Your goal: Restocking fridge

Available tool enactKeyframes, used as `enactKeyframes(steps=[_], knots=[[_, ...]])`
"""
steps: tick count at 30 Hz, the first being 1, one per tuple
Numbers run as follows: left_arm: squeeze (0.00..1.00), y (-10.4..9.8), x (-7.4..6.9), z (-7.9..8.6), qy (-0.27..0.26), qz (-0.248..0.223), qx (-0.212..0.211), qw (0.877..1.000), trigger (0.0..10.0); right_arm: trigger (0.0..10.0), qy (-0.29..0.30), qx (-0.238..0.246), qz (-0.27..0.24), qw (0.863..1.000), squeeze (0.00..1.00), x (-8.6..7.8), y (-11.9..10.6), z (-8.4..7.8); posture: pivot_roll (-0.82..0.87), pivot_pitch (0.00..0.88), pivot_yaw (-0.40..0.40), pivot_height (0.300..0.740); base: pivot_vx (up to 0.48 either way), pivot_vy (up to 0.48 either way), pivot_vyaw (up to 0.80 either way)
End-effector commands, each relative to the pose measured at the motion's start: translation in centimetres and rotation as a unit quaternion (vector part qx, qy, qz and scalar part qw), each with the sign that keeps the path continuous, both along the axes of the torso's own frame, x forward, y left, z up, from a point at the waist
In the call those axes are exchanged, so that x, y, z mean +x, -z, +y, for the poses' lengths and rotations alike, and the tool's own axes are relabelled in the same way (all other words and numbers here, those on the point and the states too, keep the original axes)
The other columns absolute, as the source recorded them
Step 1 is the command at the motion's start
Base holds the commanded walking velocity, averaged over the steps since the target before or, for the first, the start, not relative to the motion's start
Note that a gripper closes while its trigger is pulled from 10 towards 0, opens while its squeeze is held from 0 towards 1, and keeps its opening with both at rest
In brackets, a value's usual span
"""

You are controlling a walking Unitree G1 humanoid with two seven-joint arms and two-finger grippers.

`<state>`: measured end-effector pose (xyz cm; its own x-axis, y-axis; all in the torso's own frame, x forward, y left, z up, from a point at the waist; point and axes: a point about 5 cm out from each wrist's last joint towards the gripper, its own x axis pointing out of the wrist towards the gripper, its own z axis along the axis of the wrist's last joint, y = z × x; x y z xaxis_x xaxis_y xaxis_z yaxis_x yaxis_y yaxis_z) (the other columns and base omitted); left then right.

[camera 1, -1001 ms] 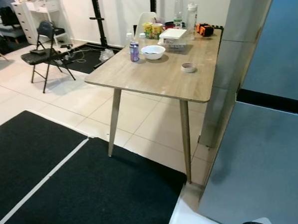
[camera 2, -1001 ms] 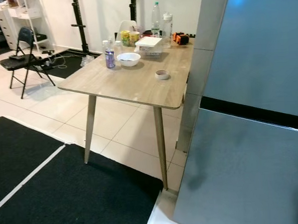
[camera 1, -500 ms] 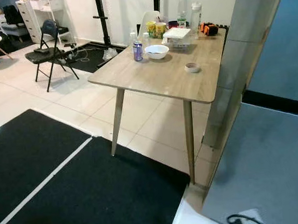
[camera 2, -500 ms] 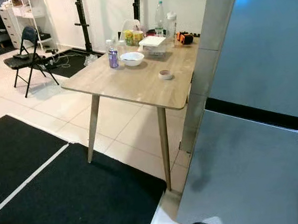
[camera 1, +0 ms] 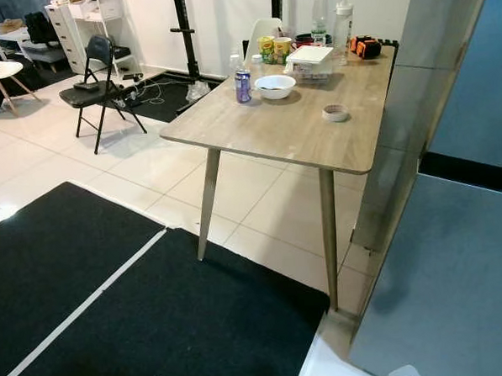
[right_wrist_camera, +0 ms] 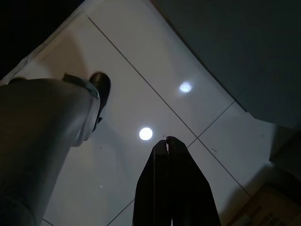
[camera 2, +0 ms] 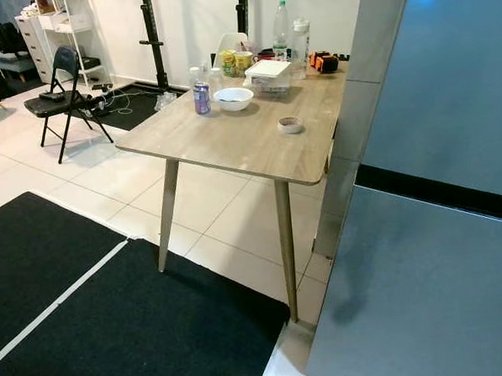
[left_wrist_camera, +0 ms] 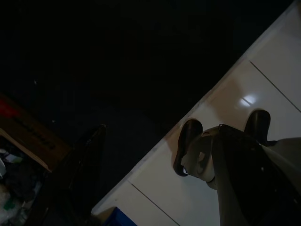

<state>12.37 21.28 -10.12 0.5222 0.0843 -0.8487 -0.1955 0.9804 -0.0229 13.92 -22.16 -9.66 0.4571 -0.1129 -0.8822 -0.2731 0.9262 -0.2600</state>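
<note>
Fridge point(camera 2: 419, 179) upright — table point(camera 2: 232, 138) just beside.

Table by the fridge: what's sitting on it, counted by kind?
Blue can: 1
White bowl: 1
Tape roll: 1
Lidded box: 1
Tall bottles: 2
Yellow cups: 2
Total: 8, plus small clutter at the back too unclear to count.

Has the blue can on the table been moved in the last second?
No. The blue can sits just left of the white bowl, near the table's left edge, as before. The whole picture has shifted because the camera moved.
</note>
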Motion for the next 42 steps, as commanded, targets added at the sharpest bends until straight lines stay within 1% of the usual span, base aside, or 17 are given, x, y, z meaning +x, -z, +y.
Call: enactKeyframes(steps=[1, 3, 7, 13, 17, 19, 20, 22, 27, 33, 39, 42], knots=[[0.0, 0.1, -0.8, 0.7, 0.011, 0.016, 0.011, 1.0, 10.0, 10.0, -0.019, 0.0, 0.01, 1.0, 0.0, -0.4, 0.2, 0.2, 0.0, 0.0, 0.005, 0.74, 0.0, 0.0, 0.0], [0.0, 0.3, -1.4, 0.6, 0.007, 0.024, 0.008, 1.0, 10.0, 10.0, -0.025, 0.001, 0.015, 1.0, 0.0, -0.5, 0.2, 0.2, 0.0, 0.0, 0.006, 0.74, 0.0, 0.0, 0.0], [0.0, 0.5, -1.8, 0.4, -0.001, 0.027, 0.003, 1.0, 10.0, 10.0, -0.041, -0.001, 0.021, 0.999, 0.0, -0.6, 0.2, 0.0, -0.01, 0.0, 0.009, 0.74, 0.0, 0.0, 0.0], [0.0, 0.7, -2.3, 0.1, -0.003, 0.035, -0.002, 0.999, 10.0, 10.0, -0.036, 0.003, 0.024, 0.999, 0.0, -0.7, 0.3, 0.1, -0.01, 0.0, 0.012, 0.74, 0.0, 0.0, 0.0], [0.0, 0.6, -2.0, 0.1, -0.004, 0.032, -0.003, 0.999, 10.0, 10.0, -0.041, 0.005, 0.025, 0.999, 0.0, -0.7, 0.3, 0.3, -0.01, 0.0, 0.015, 0.74, 0.0, 0.0, 0.0], [0.0, 0.5, -1.4, 0.0, -0.003, 0.025, -0.004, 1.0, 10.0, 10.0, -0.04, 0.004, 0.023, 0.999, 0.0, -0.4, 0.2, 0.2, -0.02, 0.0, 0.018, 0.74, 0.0, 0.0, 0.0], [0.0, 0.5, -1.4, 0.0, -0.003, 0.025, -0.004, 1.0, 10.0, 10.0, -0.04, 0.004, 0.023, 0.999, 0.0, -0.4, 0.2, 0.2, -0.02, 0.0, 0.018, 0.74, 0.0, 0.0, 0.0], [0.0, 0.4, -1.0, -0.1, 0.003, 0.021, -0.003, 1.0, 10.0, 10.0, -0.039, 0.003, 0.019, 0.999, 0.0, -0.2, 0.1, 0.2, -0.02, 0.0, 0.018, 0.74, 0.0, 0.0, 0.0], [0.0, 0.2, -0.6, -0.1, 0.017, 0.02, -0.001, 1.0, 10.0, 10.0, -0.042, 0.007, 0.018, 0.999, 0.0, -0.2, 0.2, 0.4, -0.02, 0.0, 0.029, 0.74, 0.0, 0.0, 0.0], [0.0, 0.4, -1.1, -0.1, 0.022, 0.03, -0.002, 0.999, 10.0, 10.0, -0.042, 0.005, 0.029, 0.999, 0.0, -1.0, 0.4, 0.4, -0.02, 0.0, 0.028, 0.74, 0.0, 0.0, 0.0], [0.0, 0.5, -1.4, -0.2, 0.021, 0.034, -0.005, 0.999, 10.0, 10.0, -0.04, 0.007, 0.031, 0.999, 0.0, -1.1, 0.4, 0.3, -0.02, 0.0, 0.028, 0.74, 0.0, 0.0, 0.0], [0.0, 0.6, -1.5, -0.2, 0.022, 0.036, -0.006, 0.999, 10.0, 10.0, -0.029, 0.02, 0.029, 0.999, 0.0, -1.0, 0.4, 0.3, -0.02, 0.0, 0.027, 0.74, 0.0, 0.0, 0.0]])
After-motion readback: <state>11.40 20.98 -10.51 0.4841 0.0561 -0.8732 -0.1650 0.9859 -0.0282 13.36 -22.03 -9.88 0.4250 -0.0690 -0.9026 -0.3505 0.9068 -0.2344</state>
